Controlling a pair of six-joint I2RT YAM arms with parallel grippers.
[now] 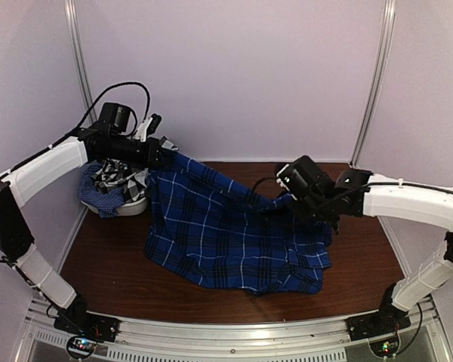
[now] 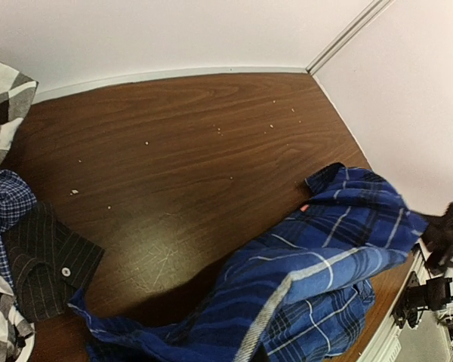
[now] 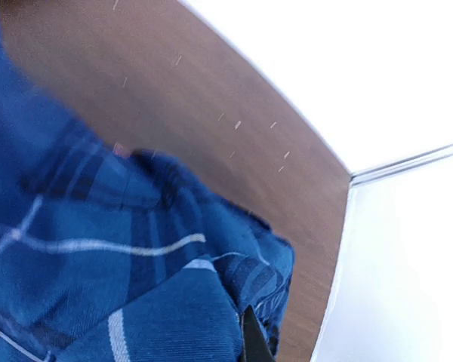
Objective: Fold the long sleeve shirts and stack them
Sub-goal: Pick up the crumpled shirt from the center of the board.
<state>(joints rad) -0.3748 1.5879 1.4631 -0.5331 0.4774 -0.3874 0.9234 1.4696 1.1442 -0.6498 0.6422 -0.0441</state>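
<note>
Blue plaid shirt (image 1: 226, 241) hangs as a ridge between both hands, long axis from upper left to centre right of the top view. Its lower half drapes on the desk (image 1: 98, 279). Left hand (image 1: 160, 153) pinches the upper-left end and right hand (image 1: 283, 205) the right end. Fingers are mostly hidden, so the grip is judged from the lifted cloth. Pile of other shirts (image 1: 113, 188) lies just beside the left end and could snag during spreading.

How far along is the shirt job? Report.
Done: nothing; no folded stack shows. In hand: the blue shirt, unfolded, lifted off the table between both arms' jaws. Left: fold it, then the shirts heaped in the pile at rear left.
</note>
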